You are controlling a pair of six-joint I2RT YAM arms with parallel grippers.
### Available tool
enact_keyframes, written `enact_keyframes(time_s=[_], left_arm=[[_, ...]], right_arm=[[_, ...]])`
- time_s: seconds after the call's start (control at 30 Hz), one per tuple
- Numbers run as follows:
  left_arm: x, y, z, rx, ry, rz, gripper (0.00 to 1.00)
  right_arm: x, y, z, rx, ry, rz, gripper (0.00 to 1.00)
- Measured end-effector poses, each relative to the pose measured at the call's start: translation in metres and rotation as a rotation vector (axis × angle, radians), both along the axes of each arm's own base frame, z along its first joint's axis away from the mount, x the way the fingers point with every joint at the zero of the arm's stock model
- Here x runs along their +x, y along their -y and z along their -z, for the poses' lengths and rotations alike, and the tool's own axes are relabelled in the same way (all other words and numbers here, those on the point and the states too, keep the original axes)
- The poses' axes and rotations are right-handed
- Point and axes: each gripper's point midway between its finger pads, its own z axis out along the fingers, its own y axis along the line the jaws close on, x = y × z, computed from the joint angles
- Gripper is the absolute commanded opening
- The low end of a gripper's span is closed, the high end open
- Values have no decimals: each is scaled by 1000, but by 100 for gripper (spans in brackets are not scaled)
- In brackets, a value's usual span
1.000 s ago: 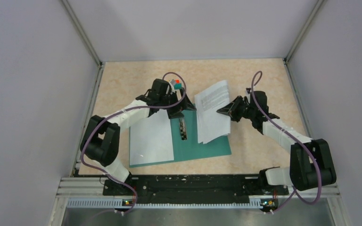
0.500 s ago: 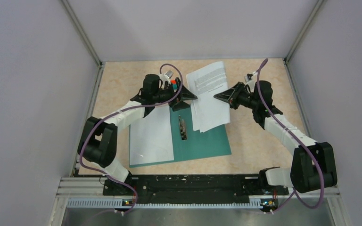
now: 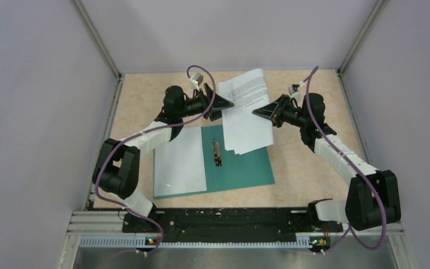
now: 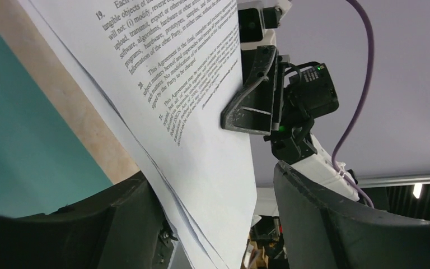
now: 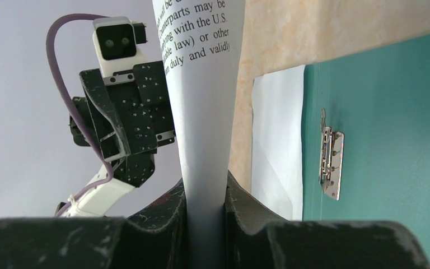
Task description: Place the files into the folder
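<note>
The teal folder (image 3: 243, 168) lies open on the table, its metal clip (image 3: 217, 152) on the spine. One white sheet (image 3: 179, 159) covers its left half. The files (image 3: 246, 109), a stack of printed sheets, hang tilted above the folder's far right corner. My right gripper (image 3: 261, 112) is shut on the stack's right edge; its wrist view shows the paper (image 5: 201, 84) pinched between the fingers (image 5: 206, 190). My left gripper (image 3: 225, 104) is open around the stack's left edge. In its wrist view (image 4: 210, 185) the sheets (image 4: 201, 112) rest against one finger only.
Grey walls with metal corner posts (image 3: 98, 42) enclose the beige table on three sides. The arms' base rail (image 3: 224, 218) runs along the near edge. In the right wrist view the folder (image 5: 392, 112) and its clip (image 5: 331, 162) lie below the lifted stack.
Both grippers have risen and moved toward the far wall with the stack, lifting it off the folder's right half. The left gripper has left the folder's far edge.
</note>
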Motion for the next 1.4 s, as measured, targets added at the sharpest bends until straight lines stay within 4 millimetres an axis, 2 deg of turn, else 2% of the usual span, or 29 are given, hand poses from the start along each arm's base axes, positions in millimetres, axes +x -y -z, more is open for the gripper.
enact_keyframes(time_s=[0.17, 0.3, 0.5, 0.6, 0.67, 0.73, 0.9, 0.97, 1.03, 1.1, 1.17, 1.4], left_arm=[[1, 0, -12, -42, 23, 3, 55], [0, 0, -14, -50, 29, 13, 52], [2, 1, -7, -40, 13, 15, 44], [6, 3, -9, -35, 20, 14, 33], [9, 4, -13, -32, 35, 14, 18], [12, 5, -18, -29, 53, 15, 0], [18, 6, -24, 40, 126, 20, 0], [22, 5, -25, 105, 173, 26, 0], [24, 2, -31, 183, 248, 33, 0], [20, -4, -44, 258, 354, 43, 0], [7, -13, -62, 306, 474, 60, 0], [-68, -42, -149, 322, 906, 116, 0]], right_arm=[[-1, -1, -5, 2, 11, -14, 19], [-4, -2, -17, 4, 54, -32, 20], [-14, -4, -27, 2, 99, -62, 20], [-16, -5, -29, -1, 112, -76, 20], [-18, -6, -31, -6, 120, -88, 21], [-20, -8, -32, -11, 131, -101, 28], [-23, -8, -28, -47, 158, -117, 72], [-21, -7, -27, -77, 179, -117, 85], [-17, -4, -30, -121, 228, -107, 94], [-11, -1, -38, -162, 303, -86, 98], [-8, 2, -51, -188, 388, -71, 99], [-5, 6, -120, -154, 750, -61, 99]])
